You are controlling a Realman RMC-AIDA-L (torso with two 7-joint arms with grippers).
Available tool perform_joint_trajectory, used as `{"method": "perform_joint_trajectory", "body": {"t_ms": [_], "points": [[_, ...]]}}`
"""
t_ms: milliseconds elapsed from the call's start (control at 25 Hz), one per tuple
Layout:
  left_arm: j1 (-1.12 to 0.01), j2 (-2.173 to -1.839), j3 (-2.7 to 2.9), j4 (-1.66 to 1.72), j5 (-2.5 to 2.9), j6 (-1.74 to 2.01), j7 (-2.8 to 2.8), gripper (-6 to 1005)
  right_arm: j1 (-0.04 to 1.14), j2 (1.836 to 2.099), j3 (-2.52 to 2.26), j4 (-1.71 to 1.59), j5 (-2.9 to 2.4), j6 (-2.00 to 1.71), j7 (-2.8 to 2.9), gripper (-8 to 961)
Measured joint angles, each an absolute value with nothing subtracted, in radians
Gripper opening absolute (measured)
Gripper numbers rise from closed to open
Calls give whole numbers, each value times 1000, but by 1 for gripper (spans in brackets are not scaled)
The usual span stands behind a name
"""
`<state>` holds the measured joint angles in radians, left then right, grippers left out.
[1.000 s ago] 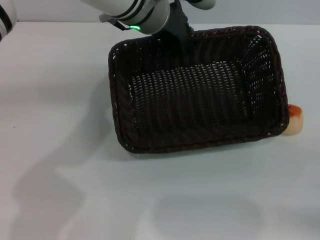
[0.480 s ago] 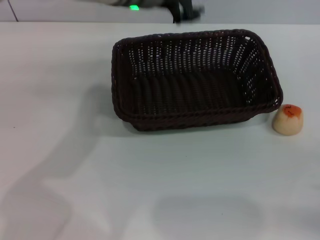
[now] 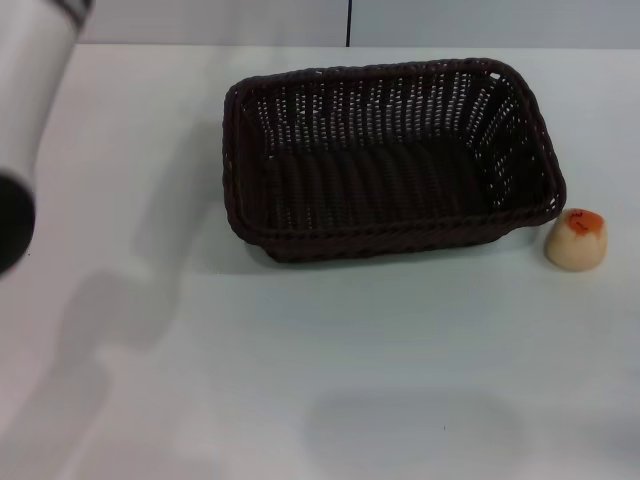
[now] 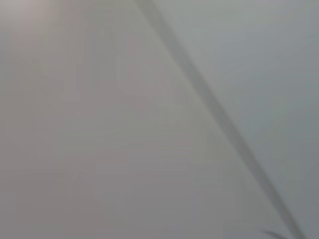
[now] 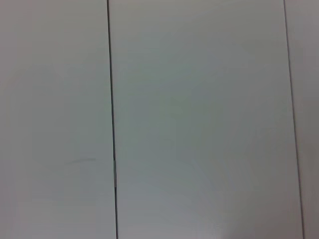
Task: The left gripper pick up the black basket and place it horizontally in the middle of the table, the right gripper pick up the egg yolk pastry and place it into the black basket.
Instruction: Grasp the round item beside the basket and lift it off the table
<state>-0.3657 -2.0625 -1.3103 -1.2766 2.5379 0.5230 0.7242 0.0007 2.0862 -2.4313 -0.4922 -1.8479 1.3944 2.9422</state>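
The black basket [image 3: 390,160] rests flat on the white table [image 3: 300,380], in the middle toward the back, long side across, and nothing lies in it. The egg yolk pastry [image 3: 577,239] stands on the table just off the basket's near right corner, apart from it. Only a white-and-black segment of the left arm [image 3: 25,110] shows at the left edge of the head view; the left gripper is out of view. The right gripper is out of view. Both wrist views show only plain pale surfaces.
The table's far edge [image 3: 150,45] runs behind the basket. A dark vertical seam [image 3: 349,22] marks the wall behind it.
The left gripper let go of the basket, which settled flat on the table. The arm then drew back from the far rim to the left edge of the head view.
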Motion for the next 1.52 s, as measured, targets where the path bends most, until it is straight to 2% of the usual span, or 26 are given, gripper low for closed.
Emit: {"method": "perform_joint_trajectory", "body": {"t_ms": [40,240,400,440,560,1240,1360,1520], "points": [[-319,-2062,-1296,-1220,2542,680,609,652,1,2086,-2431,-497,-1850,1398,2942,630],[-243,-2058,-1307,-998,2594,902,210,701,11,2084,-2458,-504,-1851,1397,2943,631],[-238,-2059,-1328,-887,2619,954,87,743,36,2083,-2536,-502,-1867,1384,2943,631],[-256,-2063,-1344,-716,2623,1040,0,753,48,2082,-2560,-496,-1901,1371,2943,631],[-269,-2064,-1342,-621,2624,1083,-37,784,51,2079,-2561,-493,-1956,1356,2943,630],[-310,-2066,-1341,-548,2625,1080,-40,788,58,2075,-2594,-491,-2131,1290,2932,631],[-314,-2066,-1341,-546,2625,1080,-42,788,61,2075,-2596,-482,-2132,1280,2932,651],[-315,-2066,-1341,-546,2625,1080,-44,787,69,2075,-2600,-480,-2132,1259,2935,727]]}}
